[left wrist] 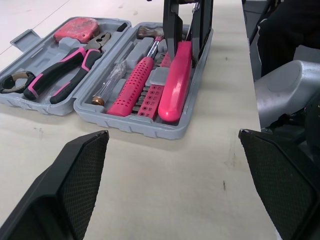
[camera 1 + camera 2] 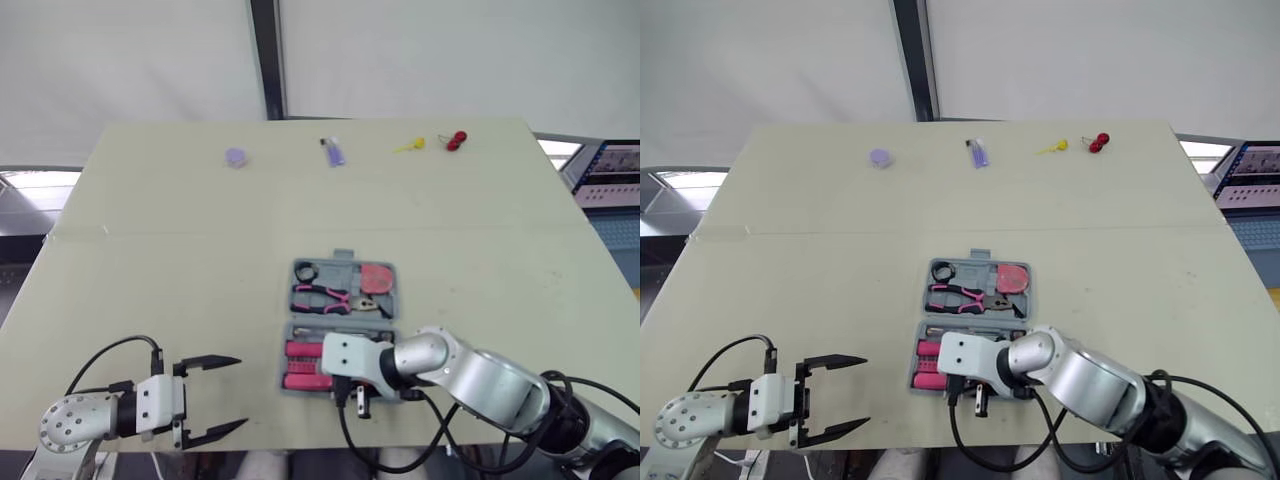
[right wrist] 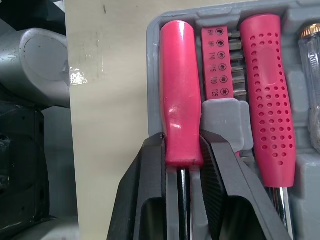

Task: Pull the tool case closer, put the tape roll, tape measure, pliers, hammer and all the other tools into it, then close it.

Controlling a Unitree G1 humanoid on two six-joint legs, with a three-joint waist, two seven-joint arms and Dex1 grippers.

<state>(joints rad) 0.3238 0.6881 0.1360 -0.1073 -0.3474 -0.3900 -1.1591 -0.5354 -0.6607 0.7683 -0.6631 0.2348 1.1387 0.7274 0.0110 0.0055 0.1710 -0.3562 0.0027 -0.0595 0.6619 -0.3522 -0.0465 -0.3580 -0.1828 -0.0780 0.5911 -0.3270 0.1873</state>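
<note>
The grey tool case (image 2: 392,300) lies open near the table's front edge. Its far half holds a black tape roll (image 2: 305,271), pink-handled pliers (image 2: 322,298) and a red tape measure (image 2: 376,277). The near half holds the hammer (image 1: 132,85) with its dotted pink grip, a strip of bits (image 3: 215,65) and a smooth pink-handled screwdriver (image 3: 180,85). My right gripper (image 2: 328,372) reaches down into the near half, fingers shut on the shaft end of that handle. My left gripper (image 2: 240,392) hovers open over bare table left of the case, nothing between its fingers.
Along the table's far edge lie a purple disc (image 2: 236,157), a purple item (image 2: 333,152), a yellow piece (image 2: 410,146) and a red piece (image 2: 456,140). A screen (image 2: 610,170) stands beyond the right edge. The case sits close to the front edge.
</note>
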